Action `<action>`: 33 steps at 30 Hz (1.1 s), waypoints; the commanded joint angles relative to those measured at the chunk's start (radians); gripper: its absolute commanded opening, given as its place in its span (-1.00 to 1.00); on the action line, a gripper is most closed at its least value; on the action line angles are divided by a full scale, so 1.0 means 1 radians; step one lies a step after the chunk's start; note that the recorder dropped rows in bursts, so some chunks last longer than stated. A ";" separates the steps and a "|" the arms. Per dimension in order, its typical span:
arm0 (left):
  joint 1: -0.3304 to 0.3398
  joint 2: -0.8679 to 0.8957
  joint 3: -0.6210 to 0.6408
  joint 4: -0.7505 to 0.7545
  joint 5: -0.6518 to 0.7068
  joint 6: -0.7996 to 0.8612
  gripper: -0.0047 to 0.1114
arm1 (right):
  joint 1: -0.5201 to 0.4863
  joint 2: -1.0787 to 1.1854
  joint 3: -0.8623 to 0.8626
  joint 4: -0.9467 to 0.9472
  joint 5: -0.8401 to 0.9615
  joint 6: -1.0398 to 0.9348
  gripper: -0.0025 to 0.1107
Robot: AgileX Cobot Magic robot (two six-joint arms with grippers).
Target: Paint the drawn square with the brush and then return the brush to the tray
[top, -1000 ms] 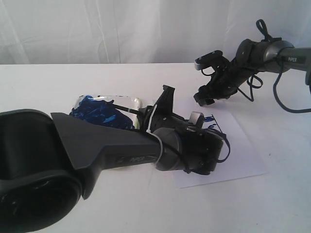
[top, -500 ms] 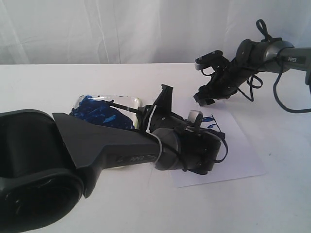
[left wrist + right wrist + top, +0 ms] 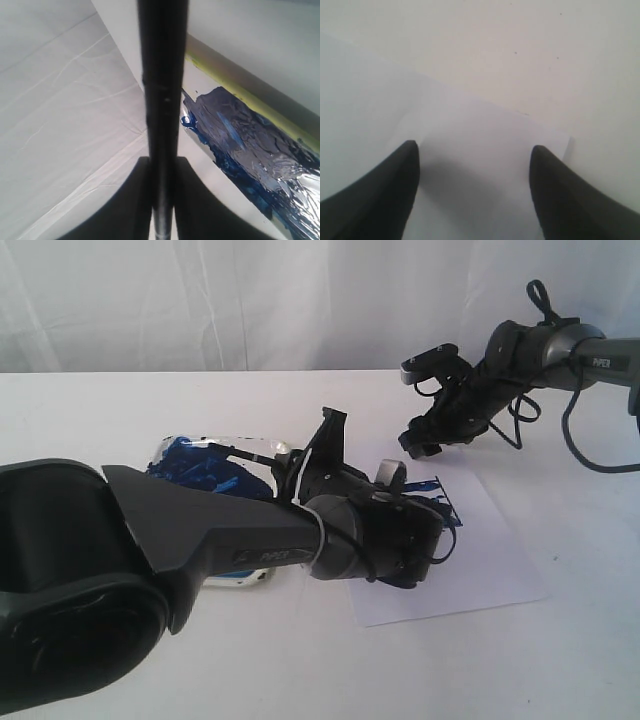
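Left wrist view: we see the left gripper (image 3: 162, 162) clamped on the brush (image 3: 162, 75), shaft over the tray (image 3: 240, 92) at frame right, probably for set-down; in the exterior centre the drawn square (image 3: 437, 494) looks blue, half hidden; the right gripper (image 3: 475, 192) hangs open over the paper (image 3: 470, 142).

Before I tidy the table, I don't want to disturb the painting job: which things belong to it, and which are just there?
In the job: brush, held in the left hand; blue-smeared tray; drawn square; paper sheet.
Just there: right hand, open above the paper; white curtain; table.
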 commanded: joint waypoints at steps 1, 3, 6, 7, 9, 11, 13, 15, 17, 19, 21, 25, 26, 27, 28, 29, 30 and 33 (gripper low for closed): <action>0.007 0.001 -0.002 0.010 0.101 -0.009 -0.92 | -0.001 0.043 0.021 -0.072 0.065 -0.016 0.10; 0.007 0.001 -0.002 0.012 0.101 -0.009 -0.92 | -0.001 0.043 0.021 -0.072 0.065 -0.016 0.10; -0.002 0.001 -0.002 0.017 0.101 -0.009 -0.92 | -0.001 0.043 0.021 -0.072 0.065 -0.016 0.10; -0.004 0.001 -0.002 0.017 0.101 -0.009 -0.92 | -0.001 0.043 0.021 -0.072 0.065 -0.016 0.10; -0.015 0.001 -0.002 0.017 0.101 -0.009 -0.92 | -0.001 0.043 0.021 -0.072 0.065 -0.016 0.10; -0.022 0.001 -0.002 0.017 0.101 -0.011 -0.92 | -0.001 0.043 0.021 -0.072 0.065 -0.016 0.10; -0.027 0.001 -0.002 0.017 0.101 -0.014 -0.92 | -0.001 0.043 0.021 -0.072 0.065 -0.016 0.10; -0.026 0.001 -0.002 0.019 0.101 -0.014 -0.92 | -0.001 0.043 0.021 -0.072 0.065 -0.016 0.10; -0.026 0.001 -0.002 0.019 0.101 -0.014 -0.92 | -0.001 0.043 0.021 -0.072 0.065 -0.016 0.10; -0.026 0.001 -0.002 0.017 0.101 -0.016 -0.92 | -0.001 0.043 0.021 -0.072 0.065 -0.016 0.10; -0.026 0.001 -0.002 0.017 0.101 -0.020 -0.92 | -0.001 0.043 0.021 -0.072 0.065 -0.016 0.10; -0.020 0.001 -0.002 0.010 0.101 -0.044 -0.92 | -0.001 0.043 0.021 -0.072 0.065 -0.016 0.10; -0.017 0.001 -0.002 0.010 0.101 -0.044 -0.92 | -0.001 0.043 0.021 -0.072 0.065 -0.016 0.10; -0.012 0.001 -0.002 0.010 0.101 -0.044 -0.92 | -0.001 0.043 0.021 -0.072 0.065 -0.016 0.10; -0.007 0.001 -0.002 0.009 0.101 -0.042 -0.92 | -0.001 0.043 0.021 -0.072 0.065 -0.016 0.10; -0.003 0.001 -0.002 0.009 0.101 -0.039 -0.92 | -0.001 0.043 0.021 -0.072 0.065 -0.016 0.10; 0.002 0.001 -0.002 0.008 0.101 -0.039 -0.92 | -0.001 0.043 0.021 -0.072 0.065 -0.016 0.10; 0.007 0.001 -0.002 0.008 0.101 -0.039 -0.92 | -0.001 0.043 0.021 -0.072 0.065 -0.016 0.10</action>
